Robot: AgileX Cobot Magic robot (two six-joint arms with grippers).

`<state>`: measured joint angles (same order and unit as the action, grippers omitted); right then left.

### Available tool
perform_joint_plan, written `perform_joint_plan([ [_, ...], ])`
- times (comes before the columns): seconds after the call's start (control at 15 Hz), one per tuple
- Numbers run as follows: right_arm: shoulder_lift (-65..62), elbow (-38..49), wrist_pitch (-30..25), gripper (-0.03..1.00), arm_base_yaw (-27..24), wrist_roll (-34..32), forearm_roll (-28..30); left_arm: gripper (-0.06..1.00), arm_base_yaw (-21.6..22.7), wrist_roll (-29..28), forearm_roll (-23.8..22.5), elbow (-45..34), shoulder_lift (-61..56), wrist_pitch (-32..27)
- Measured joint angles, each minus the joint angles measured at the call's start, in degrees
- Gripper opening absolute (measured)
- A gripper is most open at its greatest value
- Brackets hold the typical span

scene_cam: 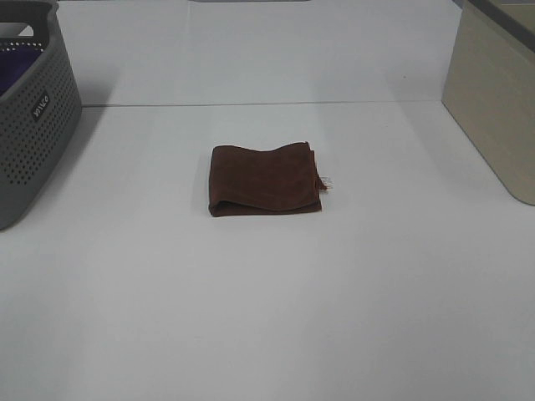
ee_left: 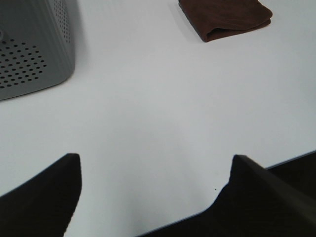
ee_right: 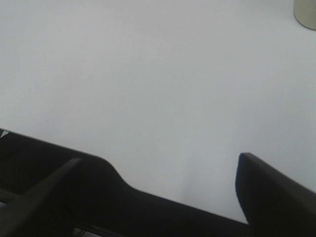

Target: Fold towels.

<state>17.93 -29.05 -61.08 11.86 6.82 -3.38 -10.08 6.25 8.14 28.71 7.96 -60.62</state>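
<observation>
You have the towel (scene_cam: 264, 180) already folded into a small rectangle at the middle of the table (scene_cam: 267, 317), with the left hand (ee_left: 155, 190) and right hand (ee_right: 158, 182) both released and well apart from it, so little seems left beyond stowing it.

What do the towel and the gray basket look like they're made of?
Towel: soft plush cloth, matte reddish-brown, judging by its rounded folds and limp, wavy edge. Basket: probably molded plastic, matte gray, given its rigid wall with regular perforations.
</observation>
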Motion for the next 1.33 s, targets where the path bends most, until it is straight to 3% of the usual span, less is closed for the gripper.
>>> perform_joint_plan([
  [0.2, 0.0, 0.0, 0.0, 0.78, -1.0, 0.0, -0.1, 0.78, 0.5, 0.0, 0.0, 0.0, 0.0, 0.0],
  [0.4, -1.7, 0.0, 0.1, 0.78, -8.8, 0.0, -0.2, 0.78, 7.7, 0.1, 0.0, 0.0, 0.0, 0.0],
  [0.53, -5.6, 0.0, 0.2, 0.78, -10.8, 0.0, -0.2, 0.78, 10.9, 0.1, 0.0, 0.0, 0.0, 0.0],
  [1.33, -18.3, 0.1, 0.1, 0.78, -11.1, 0.0, -0.6, 0.78, 11.7, 0.1, 0.0, -0.1, -8.2, 0.0],
])
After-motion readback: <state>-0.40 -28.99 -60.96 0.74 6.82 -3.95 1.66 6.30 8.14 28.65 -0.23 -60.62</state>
